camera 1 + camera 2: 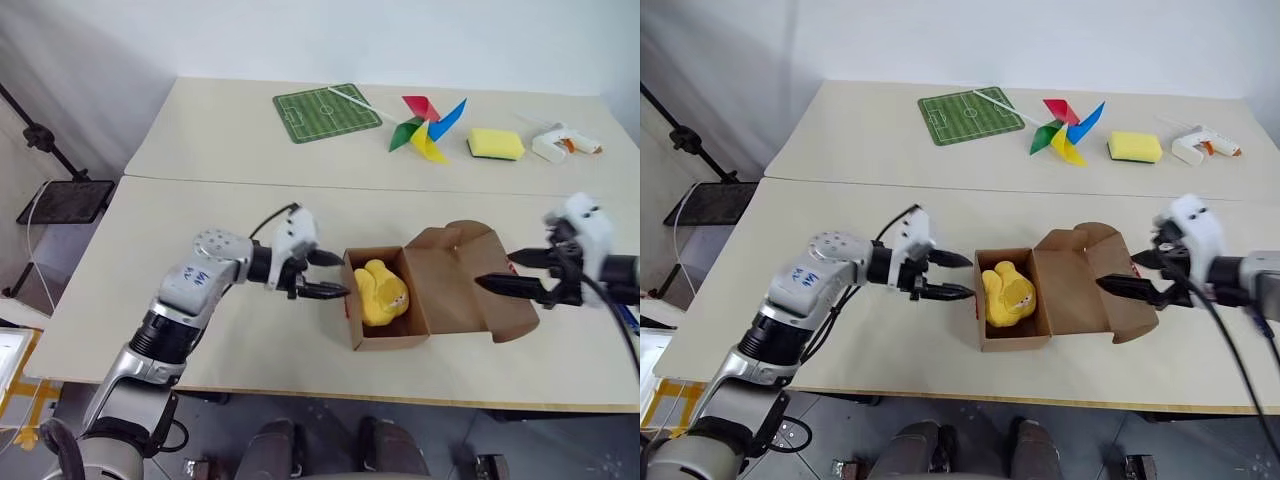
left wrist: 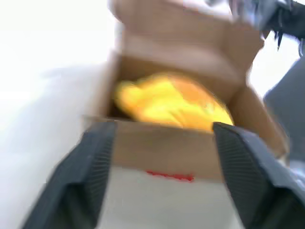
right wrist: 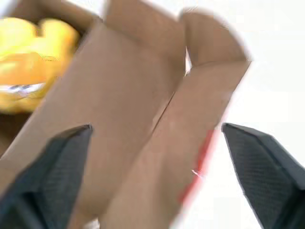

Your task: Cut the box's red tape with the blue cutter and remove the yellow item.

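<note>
The brown cardboard box [image 1: 388, 338] stands open on the near table, its lid [image 1: 462, 285] folded out to the right. Inside lies the yellow item [image 1: 380, 293], soft and rounded. Bits of red tape [image 2: 170, 175] cling to the box's left wall and to the lid's edge [image 3: 198, 162]. My left gripper [image 1: 345, 276] is open just left of the box, fingers pointing at its wall and not touching it. My right gripper [image 1: 494, 270] is open at the lid's right side, holding nothing. A slim blue sliver [image 1: 627, 318] shows past my right forearm; I cannot tell whether it is the blue cutter.
On the far table lie a green football-pitch mat [image 1: 327, 112], a multicoloured pinwheel [image 1: 428, 125], a yellow sponge [image 1: 496, 143] and a white and orange glue gun [image 1: 562, 142]. A seam [image 1: 250, 183] runs between the two tables. A black stand [image 1: 65, 200] is off the left edge.
</note>
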`<state>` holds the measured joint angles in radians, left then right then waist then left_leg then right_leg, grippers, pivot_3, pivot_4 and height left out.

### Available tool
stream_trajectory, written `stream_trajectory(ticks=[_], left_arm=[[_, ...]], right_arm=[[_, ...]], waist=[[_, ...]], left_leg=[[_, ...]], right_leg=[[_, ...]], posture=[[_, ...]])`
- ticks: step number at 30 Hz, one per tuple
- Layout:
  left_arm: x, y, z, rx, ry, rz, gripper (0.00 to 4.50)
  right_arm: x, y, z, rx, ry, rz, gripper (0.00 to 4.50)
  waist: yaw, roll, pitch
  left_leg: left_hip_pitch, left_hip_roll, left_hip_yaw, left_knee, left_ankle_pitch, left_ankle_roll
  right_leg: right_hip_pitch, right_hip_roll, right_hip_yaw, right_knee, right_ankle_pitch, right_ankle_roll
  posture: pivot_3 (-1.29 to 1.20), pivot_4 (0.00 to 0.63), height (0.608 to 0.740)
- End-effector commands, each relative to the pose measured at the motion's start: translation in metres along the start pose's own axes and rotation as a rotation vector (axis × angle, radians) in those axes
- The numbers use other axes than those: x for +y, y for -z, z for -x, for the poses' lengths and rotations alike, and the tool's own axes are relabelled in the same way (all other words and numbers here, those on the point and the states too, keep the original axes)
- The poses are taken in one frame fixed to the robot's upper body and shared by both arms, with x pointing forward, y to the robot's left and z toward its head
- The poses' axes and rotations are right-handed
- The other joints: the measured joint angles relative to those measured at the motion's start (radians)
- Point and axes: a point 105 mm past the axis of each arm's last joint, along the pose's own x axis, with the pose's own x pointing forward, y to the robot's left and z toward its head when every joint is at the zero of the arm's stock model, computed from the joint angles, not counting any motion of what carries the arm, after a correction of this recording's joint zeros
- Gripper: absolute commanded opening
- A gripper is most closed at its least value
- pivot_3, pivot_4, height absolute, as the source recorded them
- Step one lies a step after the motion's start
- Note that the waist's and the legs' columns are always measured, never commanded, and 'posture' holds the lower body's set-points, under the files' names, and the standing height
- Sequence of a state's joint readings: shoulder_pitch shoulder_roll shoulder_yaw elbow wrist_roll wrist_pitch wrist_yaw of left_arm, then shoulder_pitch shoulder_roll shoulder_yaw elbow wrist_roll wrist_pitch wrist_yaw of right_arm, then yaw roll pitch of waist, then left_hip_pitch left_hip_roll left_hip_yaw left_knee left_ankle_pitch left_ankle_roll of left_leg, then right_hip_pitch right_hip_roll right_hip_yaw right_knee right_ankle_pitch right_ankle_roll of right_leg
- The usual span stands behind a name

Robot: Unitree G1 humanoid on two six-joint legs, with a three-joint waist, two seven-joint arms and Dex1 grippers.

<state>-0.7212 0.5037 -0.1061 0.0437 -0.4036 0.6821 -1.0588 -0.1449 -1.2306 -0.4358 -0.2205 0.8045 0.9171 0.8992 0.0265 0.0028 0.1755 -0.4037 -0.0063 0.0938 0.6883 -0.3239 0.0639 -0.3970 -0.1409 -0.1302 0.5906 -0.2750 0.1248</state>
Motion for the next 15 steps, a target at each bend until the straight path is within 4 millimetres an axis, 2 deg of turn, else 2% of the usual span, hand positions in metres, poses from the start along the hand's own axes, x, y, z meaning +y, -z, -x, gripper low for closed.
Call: stream_trajectory(ticks=[1, 6, 8, 10, 11, 13, 15], left_arm=[[0.006, -0.018, 0.034, -0.070, -0.054, 0.020, 4.44], [0.006, -0.005, 0.066, -0.057, -0.140, 0.041, 4.48], [-0.001, 0.001, 0.080, -0.072, -0.142, 0.062, 4.48], [0.001, 0.013, 0.115, -0.098, -0.256, 0.130, 4.48], [0.003, 0.025, 0.135, -0.093, -0.339, 0.157, 4.48], [0.005, 0.040, 0.153, -0.083, -0.413, 0.182, 4.48], [0.006, 0.046, 0.152, -0.055, -0.412, 0.180, 4.48]], right_arm=[[0.009, -0.039, 0.039, -0.325, -0.048, 0.162, 4.50], [0.026, -0.029, 0.054, -0.344, -0.135, 0.272, 4.50], [0.033, -0.026, 0.061, -0.353, -0.177, 0.240, 4.50], [0.039, -0.027, 0.072, -0.456, -0.103, 0.233, 4.50], [0.045, -0.020, 0.074, -0.488, -0.063, 0.239, 4.50], [0.060, -0.002, 0.068, -0.463, -0.057, 0.217, 4.50], [0.069, 0.008, 0.059, -0.457, -0.049, 0.251, 4.50]], waist=[[-0.005, -0.001, 0.001], [-0.002, -0.001, 0.001], [-0.001, -0.001, 0.001], [-0.002, -0.002, 0.001], [-0.002, -0.003, 0.001], [-0.002, -0.003, 0.001], [0.002, -0.003, 0.001]], left_leg=[[0.001, 0.001, 0.001, 0.000, 0.000, 0.000], [0.007, 0.001, 0.001, -0.001, 0.000, -0.001], [0.007, 0.001, 0.001, -0.001, 0.000, -0.001], [0.008, 0.001, 0.001, -0.001, -0.001, -0.002], [0.008, 0.002, 0.000, -0.002, -0.001, -0.003], [0.011, 0.003, -0.002, -0.005, -0.002, -0.006], [0.013, 0.003, -0.001, -0.008, -0.002, -0.007]], right_leg=[[0.000, 0.001, 0.001, 0.000, 0.000, 0.000], [0.005, 0.002, 0.003, 0.000, 0.000, 0.000], [0.005, 0.001, 0.004, 0.000, 0.000, 0.000], [0.005, 0.000, 0.005, 0.001, 0.000, 0.000], [0.005, -0.001, 0.008, 0.000, 0.000, 0.000], [0.005, -0.005, 0.011, 0.001, -0.002, -0.004], [0.006, -0.005, 0.012, 0.000, -0.002, -0.004]], posture=[[0.00, 0.150, 0.740], [0.00, 0.150, 0.740], [0.00, 0.150, 0.740], [0.00, 0.150, 0.740], [0.00, 0.150, 0.740], [0.00, 0.150, 0.740], [0.00, 0.150, 0.740]])
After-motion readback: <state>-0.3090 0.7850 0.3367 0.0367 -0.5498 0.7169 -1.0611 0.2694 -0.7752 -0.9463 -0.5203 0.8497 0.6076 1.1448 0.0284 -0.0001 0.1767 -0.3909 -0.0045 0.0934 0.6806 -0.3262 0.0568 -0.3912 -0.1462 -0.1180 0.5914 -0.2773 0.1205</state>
